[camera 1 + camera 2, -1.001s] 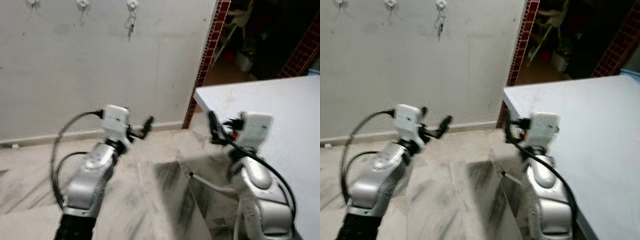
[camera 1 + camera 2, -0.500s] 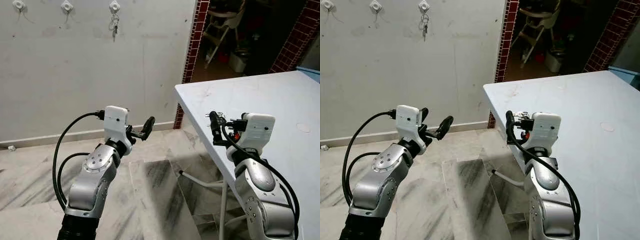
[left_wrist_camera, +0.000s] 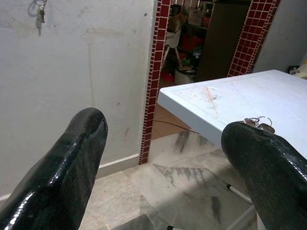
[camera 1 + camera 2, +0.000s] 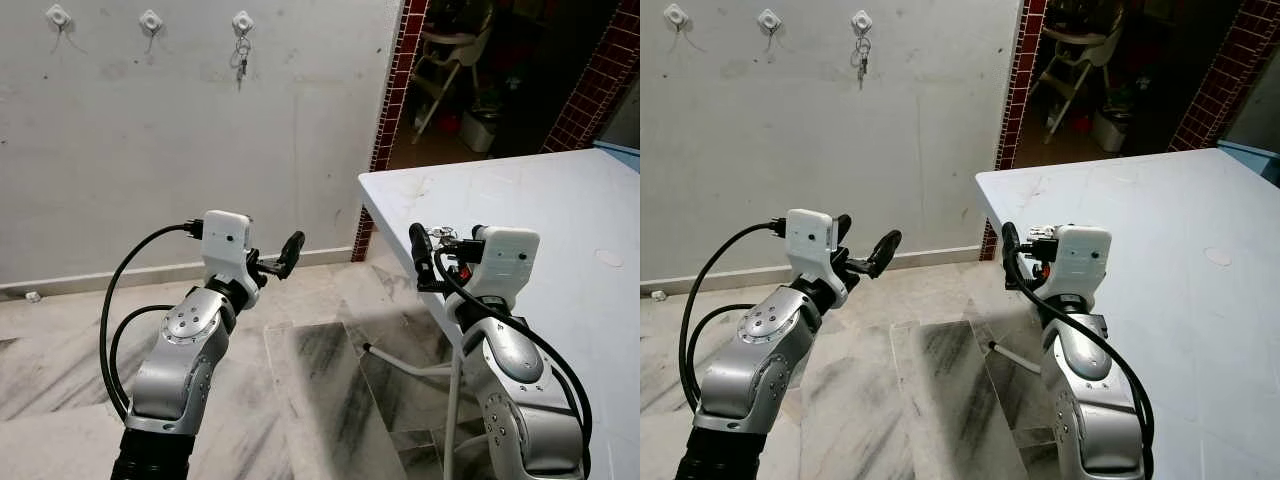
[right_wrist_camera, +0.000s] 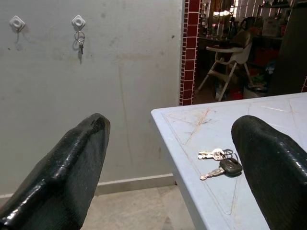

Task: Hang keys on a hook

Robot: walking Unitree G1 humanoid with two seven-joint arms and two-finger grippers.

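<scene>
Bunch of keys (image 5: 221, 160): lies flat on the white worktop (image 4: 560, 230) near its front corner, lower right of the right wrist view, black fob beside silver blades.

Hooks (image 4: 149, 19): three white ones in a row on the grey wall, upper left of the left eye view. The rightmost hook (image 4: 242, 21) carries a second set of keys (image 4: 241, 60); the other two are bare.

Left claw (image 4: 284, 256): raised at centre left, fingers spread apart, holding nothing.

Right claw (image 4: 428, 252): raised at the worktop's near edge, fingers parted wide, holding nothing.

Floor (image 4: 320, 370): grey-veined marble.
</scene>
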